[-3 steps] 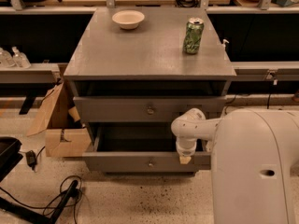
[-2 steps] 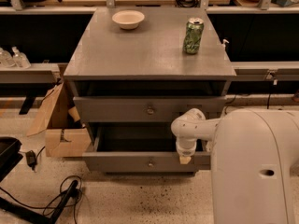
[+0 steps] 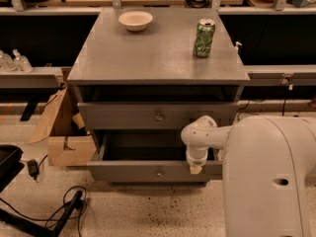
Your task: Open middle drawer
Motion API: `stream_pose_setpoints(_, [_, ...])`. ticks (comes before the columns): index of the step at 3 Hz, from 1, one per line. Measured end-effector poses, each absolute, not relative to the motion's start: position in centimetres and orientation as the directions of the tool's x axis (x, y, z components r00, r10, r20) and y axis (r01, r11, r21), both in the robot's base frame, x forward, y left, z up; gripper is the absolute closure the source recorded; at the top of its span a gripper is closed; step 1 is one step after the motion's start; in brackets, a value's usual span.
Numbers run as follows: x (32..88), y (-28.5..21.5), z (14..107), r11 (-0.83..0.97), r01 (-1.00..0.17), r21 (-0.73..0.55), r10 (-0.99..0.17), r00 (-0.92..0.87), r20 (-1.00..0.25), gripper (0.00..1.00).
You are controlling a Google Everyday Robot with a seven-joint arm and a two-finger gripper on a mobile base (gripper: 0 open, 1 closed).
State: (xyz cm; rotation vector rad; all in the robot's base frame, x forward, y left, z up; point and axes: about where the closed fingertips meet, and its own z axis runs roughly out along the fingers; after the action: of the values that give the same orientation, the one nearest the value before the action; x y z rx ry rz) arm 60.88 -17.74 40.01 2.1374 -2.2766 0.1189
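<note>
Left of the cabinet, a cardboard box [image 3: 63, 144] is sitting open on the floor; contents not discernible. On the cabinet top [image 3: 123, 58], the white bowl [image 3: 136, 19] is showing empty, and the green can [image 3: 204, 37] is standing upright well to its right. Below the upper drawer front [image 3: 118, 116], the middle drawer [image 3: 128, 172] is sitting pulled out, its cavity reading dark with nothing visible inside. The gripper [image 3: 196, 168] is hanging at the drawer's front edge, right of the knob [image 3: 159, 172]; open or closed, cannot tell. Judgement: pull is looking still under way. Any further draw should be going straight outward and level, since sideways load risks jamming.
</note>
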Motion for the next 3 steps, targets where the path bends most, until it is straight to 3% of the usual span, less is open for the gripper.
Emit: stream_pose_setpoints(3, [55.8,-19.5,40.5,0.134,-0.990,0.054,-0.988,-0.129,0.083,1.00])
